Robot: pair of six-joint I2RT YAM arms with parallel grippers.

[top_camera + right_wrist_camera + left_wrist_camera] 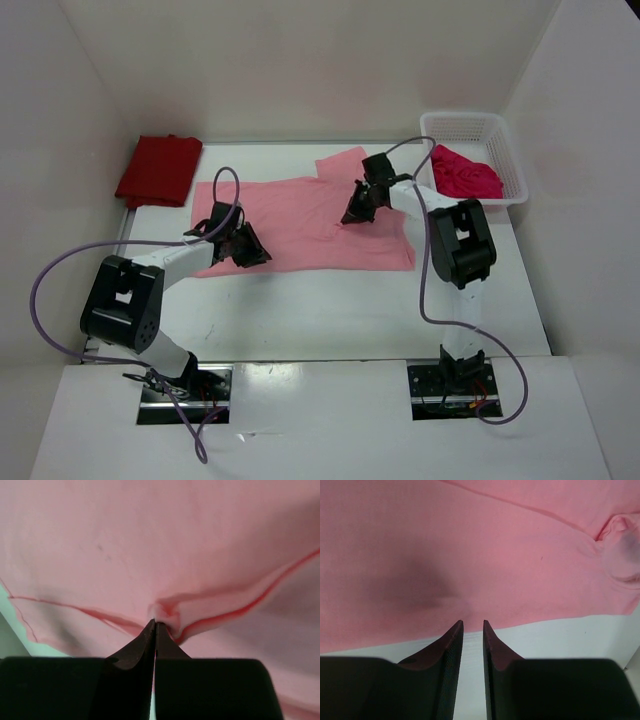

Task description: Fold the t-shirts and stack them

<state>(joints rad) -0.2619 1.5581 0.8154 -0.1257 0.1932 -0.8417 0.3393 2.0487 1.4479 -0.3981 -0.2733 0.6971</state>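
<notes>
Nearest of all, the left arm (165,262) and the right arm (456,242) rise from their bases at the near edge and reach out over the white counter (350,310).

Spread flat across the middle of the counter lies the light pink t-shirt (300,225), the largest of the cloths, with one sleeve pointing toward the far side.

At the far right corner stands the white mesh basket (515,172). The bright crimson-pink t-shirt (466,176) lies crumpled inside it.

At the far left corner, well apart from the basket, the dark red t-shirt (158,170) lies folded into a compact block.

The left jaws hover at the pink shirt's near hem, toward its left end. Their fingertips (451,642) stand a narrow gap apart, and the pale counter shows between them. No cloth is visible in that gap.

The right jaws sit on the right part of the same shirt, close to its far sleeve. Their fingertips (146,639) are pressed together on a small raised pinch of pink cloth, and a darker stitched edge runs away from the pinch on both sides. Creases radiate from that point across the fabric.
</notes>
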